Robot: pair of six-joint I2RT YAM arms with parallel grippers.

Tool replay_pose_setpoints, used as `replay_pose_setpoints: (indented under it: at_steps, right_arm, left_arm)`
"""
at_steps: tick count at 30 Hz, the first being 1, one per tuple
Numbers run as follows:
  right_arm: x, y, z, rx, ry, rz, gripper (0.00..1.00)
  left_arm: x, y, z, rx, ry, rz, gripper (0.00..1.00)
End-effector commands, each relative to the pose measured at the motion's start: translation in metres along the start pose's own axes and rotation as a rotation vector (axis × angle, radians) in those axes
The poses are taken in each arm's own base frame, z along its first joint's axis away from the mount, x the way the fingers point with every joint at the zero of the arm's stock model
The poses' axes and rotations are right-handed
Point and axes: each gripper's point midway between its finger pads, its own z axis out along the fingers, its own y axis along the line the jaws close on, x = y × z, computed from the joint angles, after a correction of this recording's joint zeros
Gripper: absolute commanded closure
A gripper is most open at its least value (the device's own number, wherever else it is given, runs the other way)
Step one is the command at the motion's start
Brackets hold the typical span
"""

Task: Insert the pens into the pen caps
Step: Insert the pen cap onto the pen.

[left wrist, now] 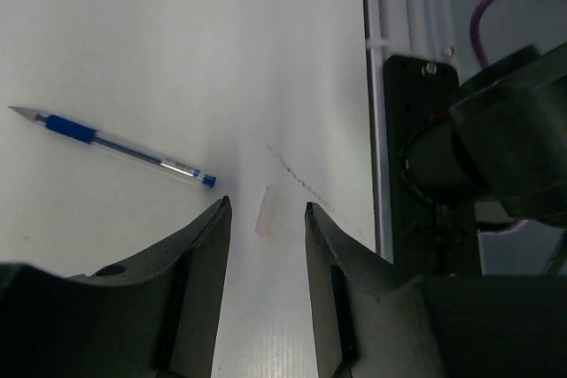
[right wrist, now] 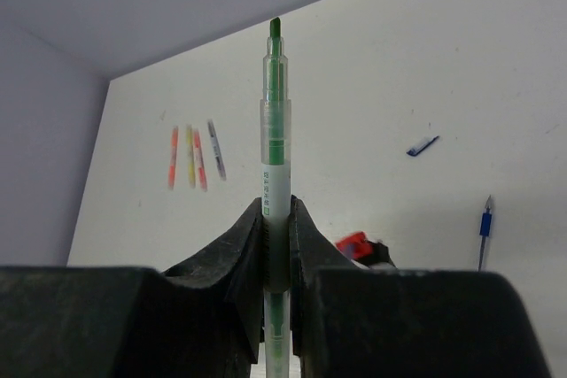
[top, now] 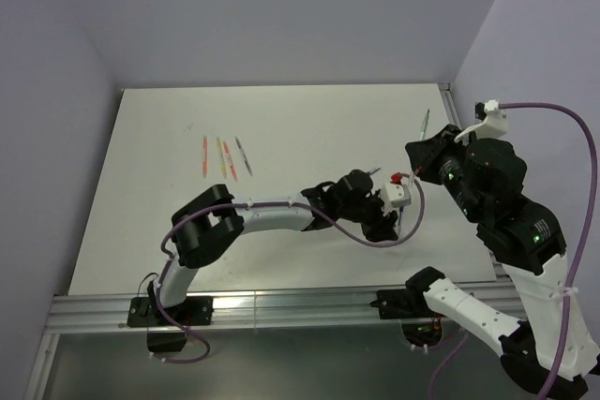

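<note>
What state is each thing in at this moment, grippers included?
left gripper: open, fingers above the table, holding nothing.
pale cap: lying flat, loose.
right gripper: shut on the green pen.
green pen: held upright.
blue pen: lying flat, tip bare.
dark blue cap: lying loose.
row of four pens: lying side by side.

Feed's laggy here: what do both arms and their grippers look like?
The left arm and right arm have white links and black joints; each trails a purple cable. The left gripper and right gripper have dark, tapered fingers. A green light glows on the right arm.
</note>
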Motion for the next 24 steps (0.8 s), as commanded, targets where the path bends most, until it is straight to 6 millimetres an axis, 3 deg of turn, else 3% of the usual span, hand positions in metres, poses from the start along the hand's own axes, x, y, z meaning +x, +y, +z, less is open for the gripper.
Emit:
replay_pose_setpoints:
  at_steps: [1,13,24]
  right_arm:
    - [-0.016,0.007,-0.008,-0.03,-0.035,-0.019,1.0]
    - [-0.014,0.005,-0.008,-0.032,-0.034,-0.061,1.0]
    - [-0.015,0.003,-0.007,-0.025,-0.035,-0.088,1.0]
  left_arm:
    - [0.021,-0.01,0.016,0.031,0.096,0.125,0.57]
    - [0.037,-0.013,0.051,0.009,0.15,0.296,0.59]
    - [0.055,-0.001,0.072,0.013,0.219,0.344,0.62]
